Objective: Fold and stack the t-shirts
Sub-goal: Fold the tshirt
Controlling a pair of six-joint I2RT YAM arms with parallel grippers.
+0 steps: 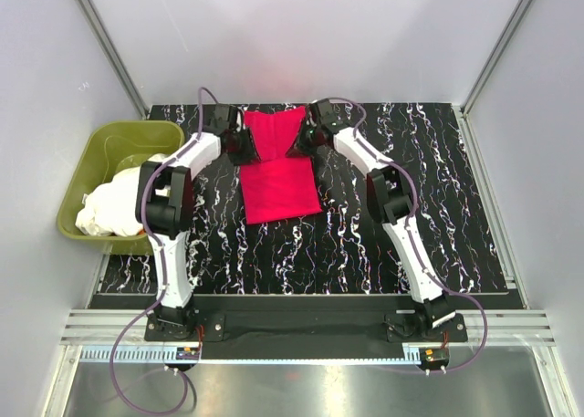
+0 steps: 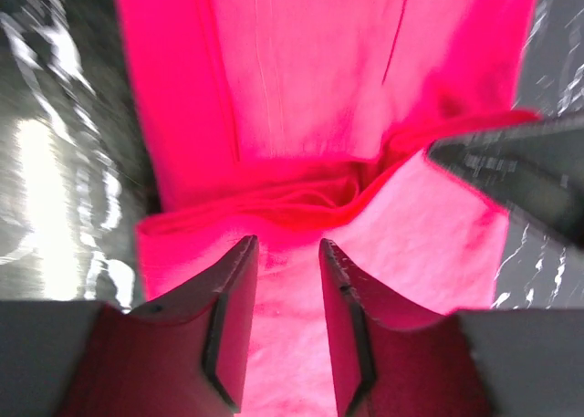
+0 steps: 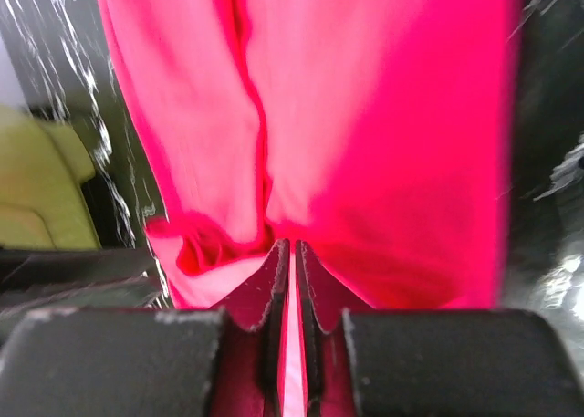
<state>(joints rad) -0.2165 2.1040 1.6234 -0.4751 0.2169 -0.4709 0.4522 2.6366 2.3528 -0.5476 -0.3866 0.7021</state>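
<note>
The crimson-red t-shirt lies partly folded at the back middle of the black marbled table; its near half is flat and its far half lies between and beyond the two grippers. My left gripper is at the shirt's left edge; in the left wrist view its jaws stand apart over the red cloth. My right gripper is at the shirt's right edge; in the right wrist view its jaws are pinched on a thin layer of the red cloth. The white t-shirts lie bunched in the tub.
The olive-green plastic tub stands off the table's left edge and shows in the right wrist view. The right gripper's body shows at the right of the left wrist view. White walls enclose the back and sides.
</note>
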